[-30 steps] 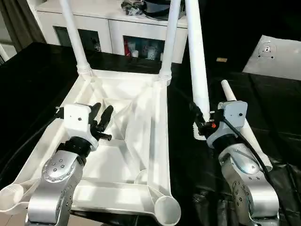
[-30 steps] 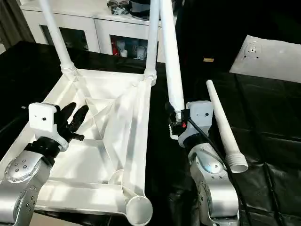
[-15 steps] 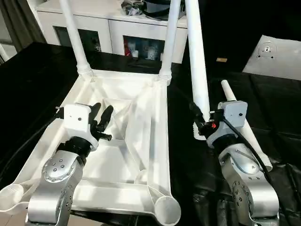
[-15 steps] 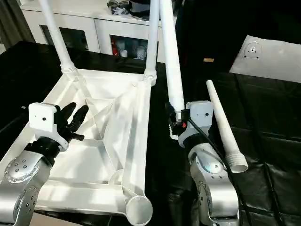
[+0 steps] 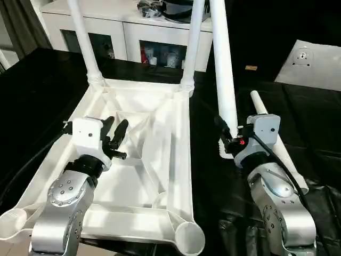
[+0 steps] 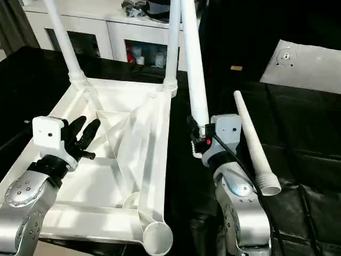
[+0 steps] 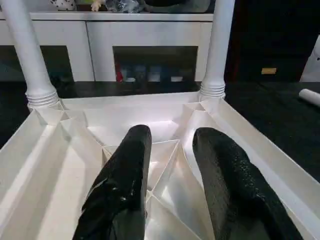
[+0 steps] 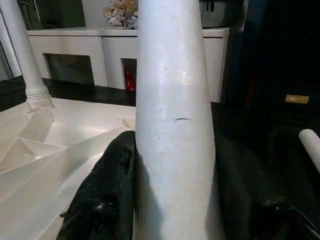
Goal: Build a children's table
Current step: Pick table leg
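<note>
The children's table top lies upside down on black cloth, ribbed underside up. Two white legs stand in its far corner sockets. The near sockets are empty. My right gripper is shut on the thick end of a third leg, held nearly upright just right of the top's right rim; in the right wrist view that leg sits between both fingers. A fourth leg lies on the cloth beside my right arm. My left gripper hovers open over the ribs, holding nothing.
A white cabinet with dark openings stands behind the table top, with clutter on it. A white cushion-like bag rests at the far right. Black cloth covers the work surface around the top.
</note>
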You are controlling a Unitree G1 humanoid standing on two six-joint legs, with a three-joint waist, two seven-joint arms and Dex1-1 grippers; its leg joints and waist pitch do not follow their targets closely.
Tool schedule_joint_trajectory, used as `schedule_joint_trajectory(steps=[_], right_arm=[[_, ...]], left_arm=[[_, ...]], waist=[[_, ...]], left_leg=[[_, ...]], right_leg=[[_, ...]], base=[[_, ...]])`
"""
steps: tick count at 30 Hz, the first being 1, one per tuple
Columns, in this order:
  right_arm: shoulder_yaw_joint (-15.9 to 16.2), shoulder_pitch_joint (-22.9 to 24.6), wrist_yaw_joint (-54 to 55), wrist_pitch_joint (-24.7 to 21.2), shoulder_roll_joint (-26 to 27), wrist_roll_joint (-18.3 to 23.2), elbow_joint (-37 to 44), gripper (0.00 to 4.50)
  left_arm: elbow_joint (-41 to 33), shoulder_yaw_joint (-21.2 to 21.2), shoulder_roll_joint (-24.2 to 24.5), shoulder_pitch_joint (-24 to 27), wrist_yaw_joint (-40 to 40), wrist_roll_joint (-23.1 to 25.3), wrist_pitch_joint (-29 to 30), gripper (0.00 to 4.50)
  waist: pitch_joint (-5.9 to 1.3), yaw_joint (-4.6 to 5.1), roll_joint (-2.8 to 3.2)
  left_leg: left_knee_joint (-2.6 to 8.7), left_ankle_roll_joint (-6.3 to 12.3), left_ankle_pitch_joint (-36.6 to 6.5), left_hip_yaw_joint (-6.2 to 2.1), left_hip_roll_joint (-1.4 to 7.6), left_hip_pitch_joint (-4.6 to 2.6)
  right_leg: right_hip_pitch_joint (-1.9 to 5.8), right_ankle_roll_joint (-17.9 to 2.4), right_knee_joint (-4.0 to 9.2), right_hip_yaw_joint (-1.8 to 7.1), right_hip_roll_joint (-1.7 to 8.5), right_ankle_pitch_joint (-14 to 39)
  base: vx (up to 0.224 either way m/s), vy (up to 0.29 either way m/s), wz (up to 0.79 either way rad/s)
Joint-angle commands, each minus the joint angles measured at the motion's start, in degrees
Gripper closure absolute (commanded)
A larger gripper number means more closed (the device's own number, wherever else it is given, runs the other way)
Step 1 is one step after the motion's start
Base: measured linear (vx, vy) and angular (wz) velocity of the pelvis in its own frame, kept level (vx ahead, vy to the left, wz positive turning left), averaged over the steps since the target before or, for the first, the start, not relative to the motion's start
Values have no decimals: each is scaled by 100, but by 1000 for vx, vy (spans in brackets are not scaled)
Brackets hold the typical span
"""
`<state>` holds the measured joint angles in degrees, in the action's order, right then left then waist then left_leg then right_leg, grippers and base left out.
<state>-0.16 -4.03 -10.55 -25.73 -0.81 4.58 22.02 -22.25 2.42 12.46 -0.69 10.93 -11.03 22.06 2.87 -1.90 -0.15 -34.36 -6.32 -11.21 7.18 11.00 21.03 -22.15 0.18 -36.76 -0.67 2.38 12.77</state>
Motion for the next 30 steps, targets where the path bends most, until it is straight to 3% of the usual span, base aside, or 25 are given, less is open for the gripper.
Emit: schedule_joint_trajectory(steps=[1, 30], right_arm=[[-13, -2, -26, 70, -16, -6, 64, 261], [-13, -2, -26, 70, -16, -6, 64, 261]], left_arm=[[-63, 11, -11, -11, -32, 38, -23, 284], [-63, 11, -11, -11, -32, 38, -23, 284]], waist=[[-296, -3, 4], [-294, -2, 3]], left_leg=[[384, -123, -886, 77, 50, 2], [384, -122, -878, 77, 48, 4]], right_leg=[[228, -505, 483, 197, 291, 686], [229, -505, 483, 195, 291, 681]], base=[[0, 0, 0], [0, 0, 0]])
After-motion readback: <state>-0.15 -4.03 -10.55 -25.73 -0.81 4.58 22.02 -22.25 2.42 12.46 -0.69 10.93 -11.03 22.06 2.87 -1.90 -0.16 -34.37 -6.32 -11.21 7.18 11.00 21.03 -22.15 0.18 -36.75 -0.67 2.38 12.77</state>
